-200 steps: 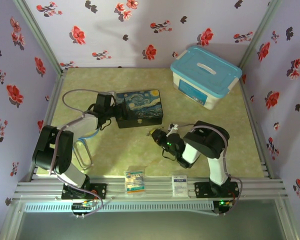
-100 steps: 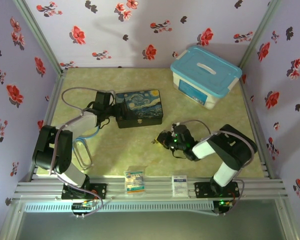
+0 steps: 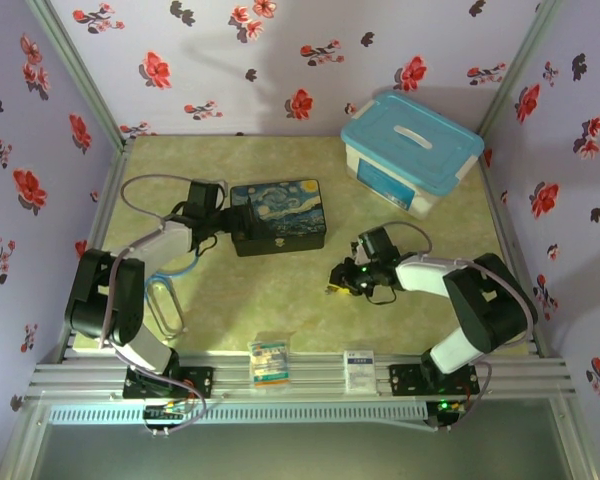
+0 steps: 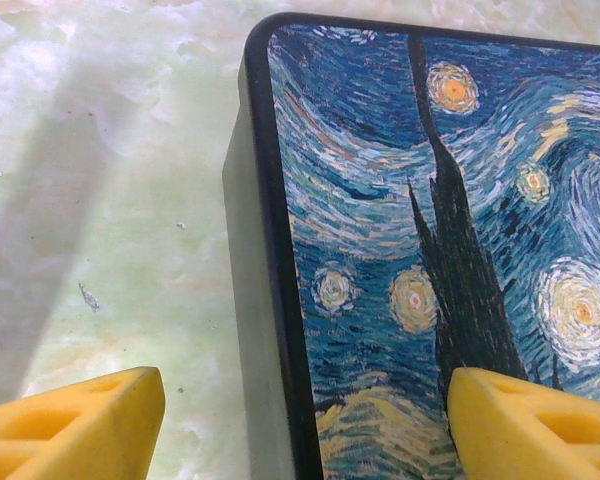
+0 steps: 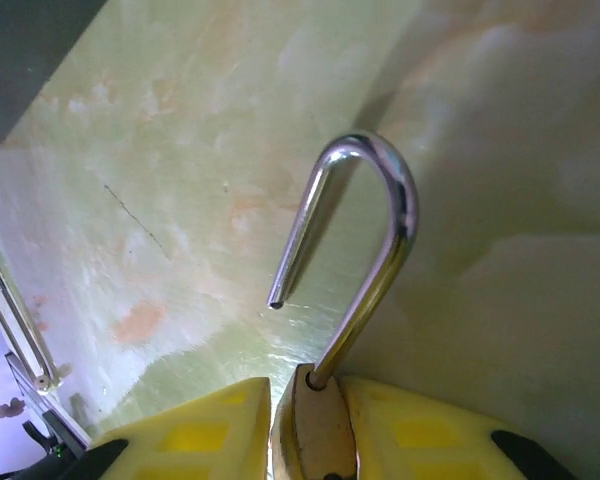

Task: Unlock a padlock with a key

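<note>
The padlock point(image 5: 315, 440) looks sprung — one leg of its shackle point(image 5: 408, 215) free of the body — pinched by the right gripper point(image 5: 305, 395) right of the tabletop's point(image 3: 270, 300) middle, nearer its near edge, the left gripper point(image 4: 300, 420) gaping empty astride the Starry Night tin's point(image 4: 400, 230) edge, so little seems left

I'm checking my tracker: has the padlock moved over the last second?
Yes. Seen from above, the padlock, between the right claw's fingers, has shifted right and a little toward the near edge, away from the Starry Night tin.
</note>
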Controlling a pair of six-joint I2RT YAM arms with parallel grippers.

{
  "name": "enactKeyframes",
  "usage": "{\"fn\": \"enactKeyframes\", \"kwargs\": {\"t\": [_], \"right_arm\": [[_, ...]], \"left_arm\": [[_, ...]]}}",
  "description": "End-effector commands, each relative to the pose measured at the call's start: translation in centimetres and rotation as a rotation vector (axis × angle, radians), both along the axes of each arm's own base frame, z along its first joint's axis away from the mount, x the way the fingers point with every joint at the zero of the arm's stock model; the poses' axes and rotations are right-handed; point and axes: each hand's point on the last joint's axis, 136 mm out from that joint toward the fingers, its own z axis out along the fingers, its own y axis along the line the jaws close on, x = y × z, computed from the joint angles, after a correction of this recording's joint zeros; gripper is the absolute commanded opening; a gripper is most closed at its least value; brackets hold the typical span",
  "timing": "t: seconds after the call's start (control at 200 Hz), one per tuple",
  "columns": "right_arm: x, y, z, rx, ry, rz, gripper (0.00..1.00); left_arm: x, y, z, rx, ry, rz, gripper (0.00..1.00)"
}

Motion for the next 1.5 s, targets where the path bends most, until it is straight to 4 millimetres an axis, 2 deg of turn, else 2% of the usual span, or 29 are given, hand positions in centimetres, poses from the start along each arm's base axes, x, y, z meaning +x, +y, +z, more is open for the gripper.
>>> {"fn": "enactKeyframes", "kwargs": {"t": [0.0,0.21,0.385,0.52,0.665,0.755,0.915,1.135,1.145,1.16,1.21,1.275,1.305,1.32,1.37,1.46,1.495], "right_arm": [[-4.1,-5.3,-3.8,-0.23,0.194,0.026,0.36],[-2.4,-6.7,-3.1,-0.29,0.149,0.013,0.42],[0.3,-4.5,-2.4,-0.219,0.093,0.013,0.4],[2.4,-3.9,-1.7,-0.21,0.031,0.004,0.39],[4.5,-2.4,-0.9,-0.155,-0.036,0.014,0.38],[5.3,-2.3,-0.6,-0.16,-0.058,0.023,0.37],[5.8,-3.2,1.5,-0.213,-0.132,0.019,0.38],[6.1,-4.7,5.3,-0.297,-0.231,0.054,0.4],[6.1,-4.9,5.5,-0.307,-0.235,0.052,0.4],[6.2,-5.1,5.7,-0.32,-0.245,0.051,0.4],[6.6,-6.0,7.0,-0.368,-0.293,0.042,0.42],[7.5,-7.7,9.1,-0.456,-0.381,0.008,0.49],[7.9,-8.7,10.1,-0.509,-0.427,-0.017,0.58],[8.1,-9.4,10.7,-0.539,-0.45,-0.032,0.7],[8.8,-11.3,12.7,-0.628,-0.531,-0.085,0.98],[9.8,-14.3,15.6,-0.75,-0.666,-0.162,0.99],[10.1,-15.5,16.3,-0.782,-0.698,-0.198,0.99]], "left_arm": [[-0.5,0.8,-2.3,0.046,0.094,-0.004,0.75],[0.2,0.6,-1.1,0.046,0.077,-0.012,0.77],[1.0,0.4,-1.3,0.041,0.085,-0.007,0.78],[2.3,-0.4,-2.0,0.009,0.107,-0.017,0.78],[3.7,-1.1,-1.7,-0.014,0.098,-0.024,0.78],[4.5,-1.4,-1.5,-0.02,0.105,-0.025,0.78],[5.8,-1.3,-0.1,-0.044,0.09,-0.012,0.8],[7.8,0.4,4.5,-0.053,0.028,0.025,0.87],[7.9,0.5,4.7,-0.054,0.026,0.028,0.88],[8.0,0.8,5.0,-0.056,0.022,0.034,0.95],[8.2,1.5,6.1,-0.059,-0.001,0.046,1.0],[8.0,2.6,7.8,-0.059,-0.043,0.065,1.0],[7.8,3.2,8.7,-0.05,-0.068,0.076,1.0],[7.6,3.5,9.2,-0.04,-0.084,0.083,1.0],[6.9,4.9,10.8,-0.001,-0.148,0.117,1.0],[4.8,7.9,12.6,0.09,-0.243,0.195,1.0],[3.8,9.1,12.4,0.131,-0.25,0.217,1.0]]}}
